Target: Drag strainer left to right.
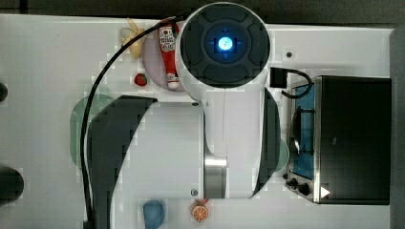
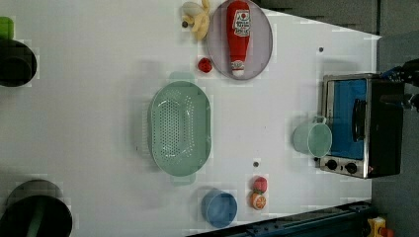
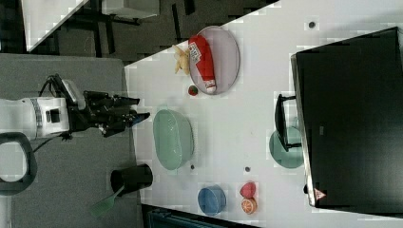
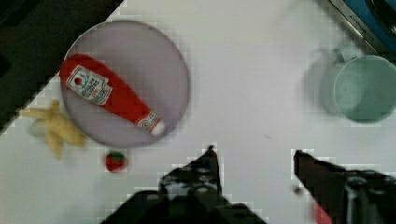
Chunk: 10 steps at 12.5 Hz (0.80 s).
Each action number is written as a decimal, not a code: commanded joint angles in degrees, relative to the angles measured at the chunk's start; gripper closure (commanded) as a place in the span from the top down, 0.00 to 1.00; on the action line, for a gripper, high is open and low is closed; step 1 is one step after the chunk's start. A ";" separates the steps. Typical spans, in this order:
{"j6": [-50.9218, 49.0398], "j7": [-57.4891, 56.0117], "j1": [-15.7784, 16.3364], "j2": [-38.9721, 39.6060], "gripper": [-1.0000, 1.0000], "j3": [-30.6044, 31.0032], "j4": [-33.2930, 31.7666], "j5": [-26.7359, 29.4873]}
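The strainer (image 2: pixel 179 128), a pale mint-green perforated oval with tab handles at both ends, sits mid-table below the plate (image 2: pixel 262 54) in the left view, while the gripper (image 4: pixel 254 158) hangs part open over bare table, holding nothing.
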 commanded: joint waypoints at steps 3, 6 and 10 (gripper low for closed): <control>-10.74 -1.14 -1.90 -23.85 1.00 -2.60 -12.20 0.08; -9.64 -1.00 -0.76 -22.60 1.00 0.47 -12.26 2.33; -7.12 11.54 0.46 -16.62 1.00 11.72 -12.27 3.31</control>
